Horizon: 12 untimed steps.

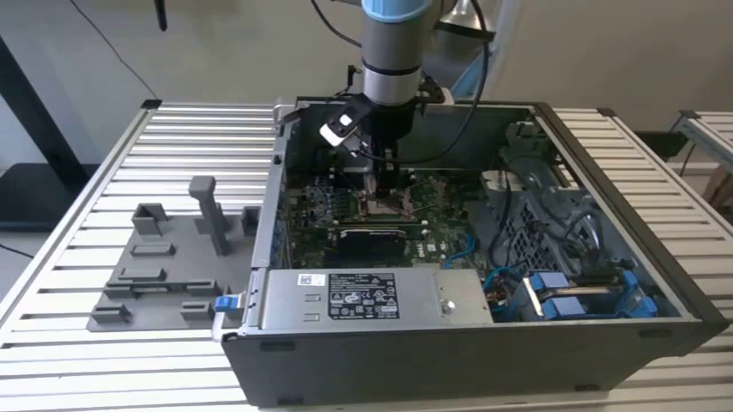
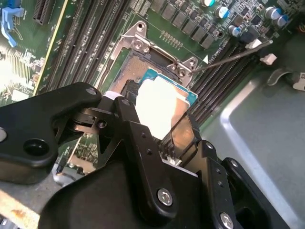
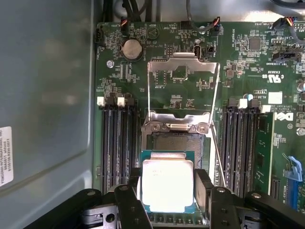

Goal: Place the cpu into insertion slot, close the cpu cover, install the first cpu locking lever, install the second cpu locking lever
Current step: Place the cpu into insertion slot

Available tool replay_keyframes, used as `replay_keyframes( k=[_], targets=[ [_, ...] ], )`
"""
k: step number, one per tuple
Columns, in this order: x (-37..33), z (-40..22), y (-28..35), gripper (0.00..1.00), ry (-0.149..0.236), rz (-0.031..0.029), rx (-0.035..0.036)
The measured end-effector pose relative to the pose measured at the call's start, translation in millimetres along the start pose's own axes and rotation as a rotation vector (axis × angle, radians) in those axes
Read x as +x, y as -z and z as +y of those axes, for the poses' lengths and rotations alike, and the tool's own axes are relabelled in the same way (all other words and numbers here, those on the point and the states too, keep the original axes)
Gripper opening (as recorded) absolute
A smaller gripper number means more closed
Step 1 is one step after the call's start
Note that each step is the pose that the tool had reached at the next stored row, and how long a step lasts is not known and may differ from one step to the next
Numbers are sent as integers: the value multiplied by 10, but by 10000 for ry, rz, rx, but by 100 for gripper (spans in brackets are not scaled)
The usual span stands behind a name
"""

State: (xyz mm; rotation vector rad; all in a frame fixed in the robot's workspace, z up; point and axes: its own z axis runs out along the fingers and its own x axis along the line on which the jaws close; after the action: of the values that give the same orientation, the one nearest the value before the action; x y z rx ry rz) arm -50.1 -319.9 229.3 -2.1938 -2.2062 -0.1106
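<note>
A slatted tabletop (image 1: 103, 154) carries the open computer case (image 1: 458, 360), laid on its side so the arm (image 1: 396, 34) can reach straight down to the green board (image 3: 248, 67) inside. The cpu cover (image 3: 205, 67) stands swung up on its hinge, leaving the insertion slot (image 3: 174, 142) bare, its dark centre partly visible in the first wrist view. A thin locking lever (image 2: 228, 57) lies out to one side, clear of the socket. The gripper (image 3: 167, 195) hangs low over the slot, and its fingers (image 3: 204, 188) clamp opposite edges of the cpu (image 3: 167, 176), keeping it flat, metal top upward (probably so it drops in square). The chip overlaps one end of the slot; whether it touches yet, I cannot tell.
</note>
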Motion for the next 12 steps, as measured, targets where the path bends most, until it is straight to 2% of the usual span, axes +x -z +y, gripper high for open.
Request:
replay_keyframes(
  k=[12],
  targets=[
    [-17,0,-23,54,-1,1,-1]
  ],
)
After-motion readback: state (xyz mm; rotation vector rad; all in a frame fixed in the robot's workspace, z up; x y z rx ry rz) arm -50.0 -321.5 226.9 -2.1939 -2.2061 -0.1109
